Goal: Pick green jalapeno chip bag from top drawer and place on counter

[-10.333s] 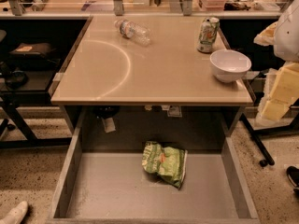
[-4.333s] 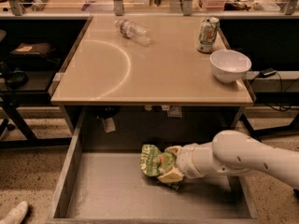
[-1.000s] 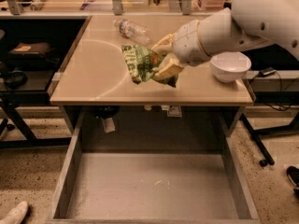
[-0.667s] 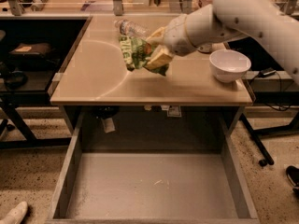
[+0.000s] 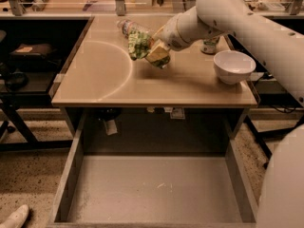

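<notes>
The green jalapeno chip bag (image 5: 137, 44) is crumpled and held in the air just above the middle of the beige counter (image 5: 104, 80), near the curved white arc mark. My gripper (image 5: 151, 49) is shut on the bag's right side, at the end of the white arm that reaches in from the right. The top drawer (image 5: 156, 189) is pulled out wide below the counter's front edge, and its grey bottom holds nothing.
A clear plastic bottle (image 5: 124, 26) lies on the counter just behind the bag. A white bowl (image 5: 232, 66) sits at the counter's right side, with a green-and-white can (image 5: 209, 45) partly hidden behind my arm. Dark desks stand at left.
My gripper has lifted the bag out of the drawer and carried it up over the counter, drifting a little left in the last second. The drawer is now bare.
</notes>
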You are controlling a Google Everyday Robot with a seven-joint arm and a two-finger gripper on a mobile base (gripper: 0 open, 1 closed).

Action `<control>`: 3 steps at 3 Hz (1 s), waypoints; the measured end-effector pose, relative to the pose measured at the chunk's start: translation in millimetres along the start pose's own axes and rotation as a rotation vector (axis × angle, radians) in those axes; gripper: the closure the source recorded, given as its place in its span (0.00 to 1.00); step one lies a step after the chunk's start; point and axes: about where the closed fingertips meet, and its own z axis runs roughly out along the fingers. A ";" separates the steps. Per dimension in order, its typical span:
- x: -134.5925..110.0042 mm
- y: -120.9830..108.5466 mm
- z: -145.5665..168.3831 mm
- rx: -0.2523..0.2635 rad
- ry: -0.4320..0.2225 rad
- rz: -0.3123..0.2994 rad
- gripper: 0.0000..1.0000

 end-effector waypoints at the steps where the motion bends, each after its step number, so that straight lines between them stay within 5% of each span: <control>1: 16.9 -14.4 13.2 0.036 0.047 0.105 1.00; 2: 29.1 -20.0 23.3 0.035 0.061 0.166 1.00; 3: 29.9 -20.3 23.8 0.035 0.061 0.170 0.81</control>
